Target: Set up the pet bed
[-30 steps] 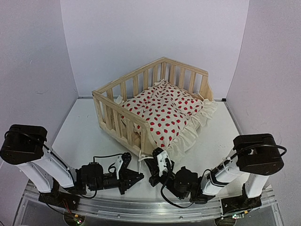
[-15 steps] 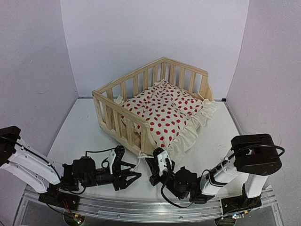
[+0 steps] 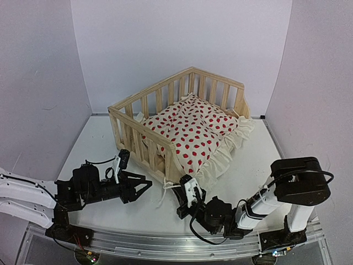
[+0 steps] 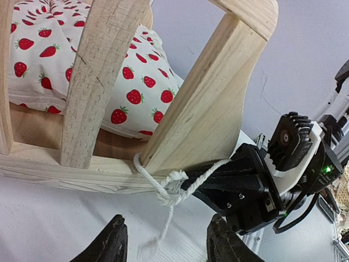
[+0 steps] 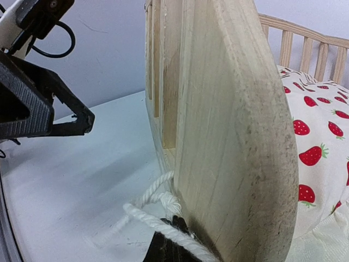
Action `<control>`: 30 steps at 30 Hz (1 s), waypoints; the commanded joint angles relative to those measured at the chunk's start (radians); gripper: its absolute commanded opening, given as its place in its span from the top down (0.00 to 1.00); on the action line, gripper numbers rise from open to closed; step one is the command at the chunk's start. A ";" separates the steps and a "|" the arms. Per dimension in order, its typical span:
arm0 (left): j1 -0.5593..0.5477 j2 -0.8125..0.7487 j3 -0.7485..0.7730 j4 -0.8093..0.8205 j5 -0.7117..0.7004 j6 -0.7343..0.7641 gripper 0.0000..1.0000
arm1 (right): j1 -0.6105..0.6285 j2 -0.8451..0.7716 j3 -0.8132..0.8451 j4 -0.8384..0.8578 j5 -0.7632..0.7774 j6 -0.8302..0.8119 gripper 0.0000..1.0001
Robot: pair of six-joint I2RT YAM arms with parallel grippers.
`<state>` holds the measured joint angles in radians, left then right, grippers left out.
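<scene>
Pulled back leftward since a second ago with the left gripper (image 3: 140, 186), away from the near corner and up alongside the side rail (image 3: 132, 138). Parted its fingers (image 4: 112, 243) from pinched to about half open, with nothing between them. Reads as a release after work on the knot (image 4: 172, 188).

Pinches on unchanged with the right gripper (image 3: 183, 182), fingers closed on the tie string (image 4: 210, 168) just beside that knot at the corner post (image 4: 204, 109). Probably meant to keep tension so the tie does not slip.

Leaves the pet bed (image 3: 220, 85) unmoved in the middle of the tabletop (image 3: 94, 149), open side facing front-right, cushion (image 3: 190, 130) inside with its ruffle (image 3: 229, 149) spilling over the open edge.

Counted: one bed frame, one cushion, three slatted rails, one knotted string in sight, two grippers.
</scene>
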<state>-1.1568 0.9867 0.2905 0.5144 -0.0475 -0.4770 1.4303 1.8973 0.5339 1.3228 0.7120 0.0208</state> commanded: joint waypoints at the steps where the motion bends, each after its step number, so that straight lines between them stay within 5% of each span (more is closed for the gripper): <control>1: 0.011 0.000 0.028 -0.027 0.087 -0.052 0.50 | -0.005 -0.018 0.011 0.054 0.012 -0.013 1.00; 8: 0.012 0.024 0.108 -0.032 0.120 0.140 0.51 | -0.005 -0.021 0.007 0.054 0.003 -0.013 1.00; 16: 0.062 0.309 0.273 -0.041 0.189 0.402 0.87 | -0.008 -0.038 -0.003 0.054 -0.028 -0.047 1.00; 23: 0.062 0.348 0.290 -0.037 0.166 0.577 0.91 | -0.008 -0.044 -0.003 0.055 -0.022 -0.051 1.00; 30: 0.059 0.368 0.277 -0.031 0.173 0.647 0.85 | -0.010 -0.050 -0.004 0.055 -0.024 -0.052 1.00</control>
<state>-1.0966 1.3430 0.5362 0.4461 0.1188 0.0895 1.4250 1.8938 0.5335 1.3224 0.6926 -0.0238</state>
